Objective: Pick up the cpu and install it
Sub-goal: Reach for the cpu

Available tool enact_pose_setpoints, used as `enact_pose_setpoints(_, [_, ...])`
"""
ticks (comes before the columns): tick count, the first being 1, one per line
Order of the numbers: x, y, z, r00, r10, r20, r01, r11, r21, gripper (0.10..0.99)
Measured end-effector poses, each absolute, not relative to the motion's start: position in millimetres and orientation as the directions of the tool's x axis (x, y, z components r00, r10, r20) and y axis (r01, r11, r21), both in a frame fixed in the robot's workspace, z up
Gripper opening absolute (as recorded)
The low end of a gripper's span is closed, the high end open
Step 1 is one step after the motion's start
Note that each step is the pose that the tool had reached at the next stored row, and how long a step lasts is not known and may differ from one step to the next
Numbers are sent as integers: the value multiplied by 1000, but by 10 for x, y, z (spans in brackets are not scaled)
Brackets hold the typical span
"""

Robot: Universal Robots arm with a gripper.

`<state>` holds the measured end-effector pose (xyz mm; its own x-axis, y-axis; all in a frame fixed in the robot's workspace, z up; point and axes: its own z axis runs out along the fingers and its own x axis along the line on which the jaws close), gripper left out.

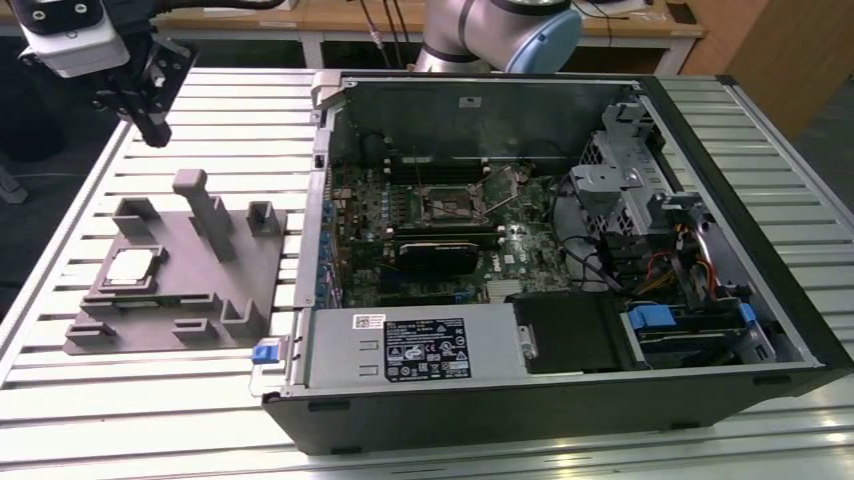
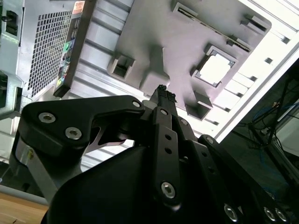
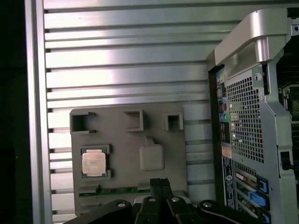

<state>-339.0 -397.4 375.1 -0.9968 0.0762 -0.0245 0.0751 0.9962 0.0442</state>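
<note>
One slatted aluminium table [image 1: 134, 400] [image 3: 126, 60] carries everything here, its long silver ribs catching bright light in the first wrist view. Behind it in the exterior view stands a wood-topped bench [image 1: 267, 20] on a pale frame, with dark cables hanging under it, and the grey and blue joint of the arm [image 1: 501, 30] rises at the table's far edge. Off the table's edge the floor [image 3: 14, 116] is dark; in the second wrist view loose cables [image 2: 275, 121] lie there.

Toward the exterior view's left sits a grey fixture block [image 1: 187, 290] [image 3: 126, 154] [image 2: 154, 28] with raised posts and pockets. The cpu [image 1: 131, 268] [image 3: 94, 163] [image 2: 216, 69] lies flat in a square recess of that block, its pale metal top facing up — nothing is touching it.

The gripper [image 1: 147, 125] [image 3: 161, 184] [image 2: 163, 93] hangs above the table at the block's far side, well apart from the cpu. Both wrist views show its black fingers pressed together, with nothing between them.

Beside the block on the exterior view's right lies an open black computer case [image 1: 534, 415] [image 3: 243, 116] — its motherboard socket [image 1: 447, 205] is exposed near the middle, and a labelled power supply [image 1: 414, 345] sits along the near side.
</note>
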Motion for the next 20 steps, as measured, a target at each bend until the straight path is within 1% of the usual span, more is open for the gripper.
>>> enact_pose_setpoints(20, [-3559, -3975, 3581, -997, 76, -24, 75, 996, 44, 106])
